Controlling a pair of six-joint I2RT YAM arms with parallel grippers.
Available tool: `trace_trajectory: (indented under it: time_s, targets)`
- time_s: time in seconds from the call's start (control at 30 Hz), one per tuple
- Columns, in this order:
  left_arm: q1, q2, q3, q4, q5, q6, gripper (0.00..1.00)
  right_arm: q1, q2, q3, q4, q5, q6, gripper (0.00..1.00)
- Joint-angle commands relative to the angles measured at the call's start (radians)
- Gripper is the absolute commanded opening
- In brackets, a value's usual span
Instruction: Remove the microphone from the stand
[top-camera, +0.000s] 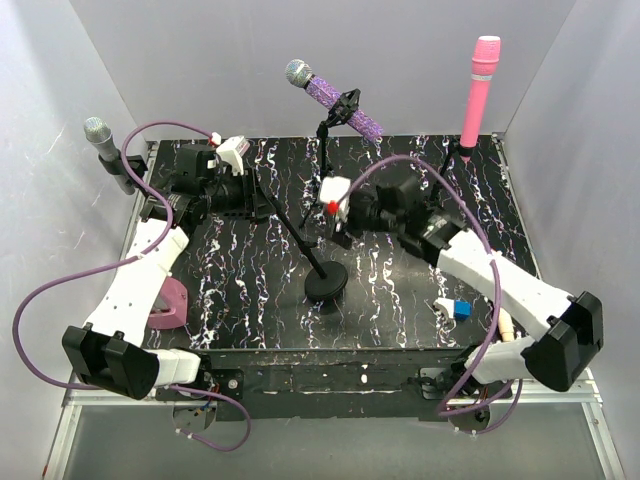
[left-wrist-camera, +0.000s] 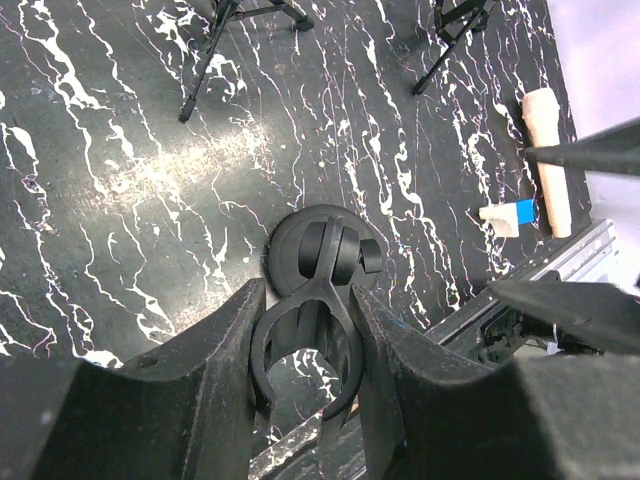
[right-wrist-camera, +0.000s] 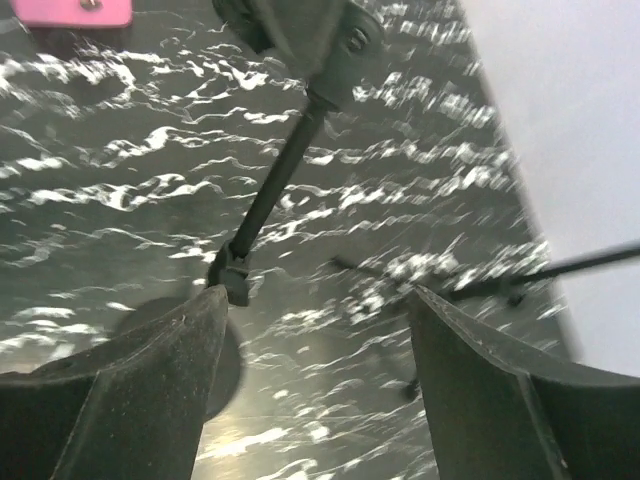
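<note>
Microphones in view: three, each seated on its own stand. Far left, grey microphone (top-camera: 100, 135) at the table corner. Left gripper (left-wrist-camera: 308, 345): jaws narrow, pinching the sides of a black mic clip (left-wrist-camera: 322, 290) that carries nothing. The clip belongs to the tilted round-base stand (top-camera: 325, 280) mid-table. Centre rear: purple glitter microphone (top-camera: 335, 95), lying slantwise in the clip of a tripod stand (top-camera: 323, 150). Right gripper (top-camera: 335, 205) sits raised beside that tripod's pole, jaws spread wide, nothing between them. Right rear: pink microphone (top-camera: 482, 85), upright.

Judgement: the round-base stand's pole is the likely target, being nearest the free gripper; not certain.

To do it well:
- Bring the right gripper to the pole and approach square to its long axis.
- Close on the pole clear of the clip.
- Hold it steady rather than prying sideways. The stand could tip.
- The left hold on the empty clip gives some bracing there.
</note>
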Motion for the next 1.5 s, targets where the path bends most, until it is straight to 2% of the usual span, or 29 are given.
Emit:
trace_trajectory:
  time_s: [0.0, 0.07, 0.13, 0.4, 0.57, 0.77, 1.2, 1.3, 1.4, 1.47]
  targets:
    - [-0.002, -0.028, -0.011, -0.002, 0.047, -0.016, 0.00, -0.103, 0.104, 0.141, -0.438, -0.143, 0.542, 0.77]
    - [-0.002, -0.026, -0.014, -0.002, 0.047, -0.013, 0.00, -0.140, 0.170, 0.192, -0.520, -0.300, 0.656, 0.74]
    - [-0.002, -0.025, -0.019, 0.001, 0.050, -0.009, 0.00, -0.165, 0.189, 0.155, -0.487, -0.389, 0.759, 0.73]
    - [-0.004, -0.022, -0.029, 0.004, 0.061, -0.002, 0.00, -0.189, 0.325, 0.212, -0.467, -0.581, 0.905, 0.65]
    - [-0.004, -0.026, -0.029, 0.005, 0.063, -0.002, 0.00, -0.226, 0.423, 0.265, -0.388, -0.725, 1.033, 0.61]
    - [-0.002, -0.032, -0.031, 0.005, 0.066, -0.001, 0.00, -0.252, 0.483, 0.270, -0.326, -0.716, 1.141, 0.56]
    - [-0.002, -0.023, -0.025, 0.013, 0.073, 0.001, 0.00, -0.260, 0.561, 0.316, -0.258, -0.646, 1.247, 0.54]
    - [-0.004, -0.023, -0.020, 0.008, 0.073, 0.002, 0.00, -0.258, 0.566, 0.318, -0.250, -0.647, 1.256, 0.50]
    - [-0.004, -0.022, -0.020, 0.007, 0.073, 0.002, 0.00, -0.257, 0.563, 0.313, -0.246, -0.649, 1.256, 0.39]
    - [-0.002, -0.022, -0.017, 0.008, 0.072, 0.002, 0.00, -0.257, 0.563, 0.313, -0.243, -0.650, 1.256, 0.38]
